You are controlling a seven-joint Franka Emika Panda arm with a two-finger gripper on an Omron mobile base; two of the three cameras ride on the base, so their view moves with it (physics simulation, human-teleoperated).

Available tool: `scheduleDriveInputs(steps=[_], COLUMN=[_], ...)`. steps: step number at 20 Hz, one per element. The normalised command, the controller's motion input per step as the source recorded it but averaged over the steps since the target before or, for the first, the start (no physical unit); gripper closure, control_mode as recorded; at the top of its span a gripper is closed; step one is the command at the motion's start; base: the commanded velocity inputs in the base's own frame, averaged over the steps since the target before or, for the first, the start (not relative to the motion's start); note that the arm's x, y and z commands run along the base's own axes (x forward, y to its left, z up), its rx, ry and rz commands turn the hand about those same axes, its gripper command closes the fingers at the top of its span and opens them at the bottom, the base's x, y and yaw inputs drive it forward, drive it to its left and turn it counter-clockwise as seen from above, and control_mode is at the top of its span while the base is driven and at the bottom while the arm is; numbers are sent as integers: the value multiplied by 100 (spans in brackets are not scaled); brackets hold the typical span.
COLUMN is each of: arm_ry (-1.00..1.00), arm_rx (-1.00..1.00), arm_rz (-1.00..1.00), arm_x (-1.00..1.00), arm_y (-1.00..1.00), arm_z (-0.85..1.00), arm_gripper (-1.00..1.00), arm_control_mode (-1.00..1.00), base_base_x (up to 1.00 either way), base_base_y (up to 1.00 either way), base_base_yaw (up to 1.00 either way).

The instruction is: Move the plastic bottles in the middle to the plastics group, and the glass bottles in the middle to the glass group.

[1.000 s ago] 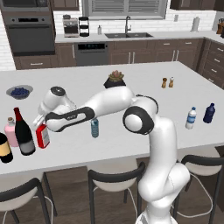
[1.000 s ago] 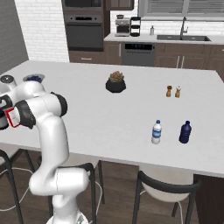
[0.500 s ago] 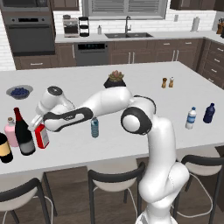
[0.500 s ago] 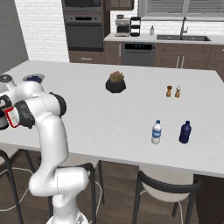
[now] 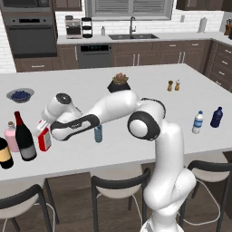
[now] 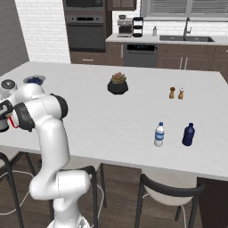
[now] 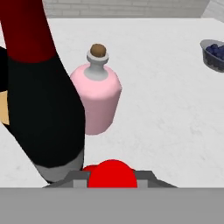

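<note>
Gripper (image 5: 44, 131) low at the left of the left base view, clamped on the flat red bottle (image 5: 44, 138) with white label, which stands upright on the white island counter (image 5: 149, 104). In the hand view, red cap of that bottle (image 7: 112, 174) at bottom centre, pinched between grey fingers (image 7: 78, 178).

Just left of the red bottle in the left base view: tall dark wine bottle (image 5: 24, 138) with red foil neck, then the pink round flask (image 5: 11, 137) with cork stopper behind it, and the dark bottle with a yellowish label (image 5: 5, 154) at the frame's left edge. Close together, contact not discernible. In the hand view, wine bottle (image 7: 41, 96) looming at left, pink flask (image 7: 96, 98) at centre beyond it.

Small light-blue water bottle (image 5: 98, 133) upright at centre-left of the left base view, right of the forearm, apart from the rest.

At right of the same view, whitish clear water bottle (image 5: 197, 123) and dark navy bottle (image 5: 216, 117) side by side near the counter's front right edge.

Bowl of blueberries (image 5: 20, 94) at upper left; potted plant (image 5: 119, 83) mid-counter.
</note>
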Motion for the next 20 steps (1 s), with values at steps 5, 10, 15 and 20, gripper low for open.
scheduleDriveInputs(steps=[5, 10, 15, 20], arm_ry=[-1, 4, 1, 0], arm_rx=[0, 0, 0, 0], arm_rz=[1, 1, 0, 0], arm_x=[0, 3, 0, 0], arm_y=[8, 21, 2, 0], arm_z=[0, 0, 0, -2], arm_gripper=[100, 100, 100, 100], arm_control_mode=[-100, -100, -100, -100], base_base_x=[0, 0, 0, 0], base_base_y=[0, 0, 0, 0], base_base_yaw=[0, 0, 0, 0])
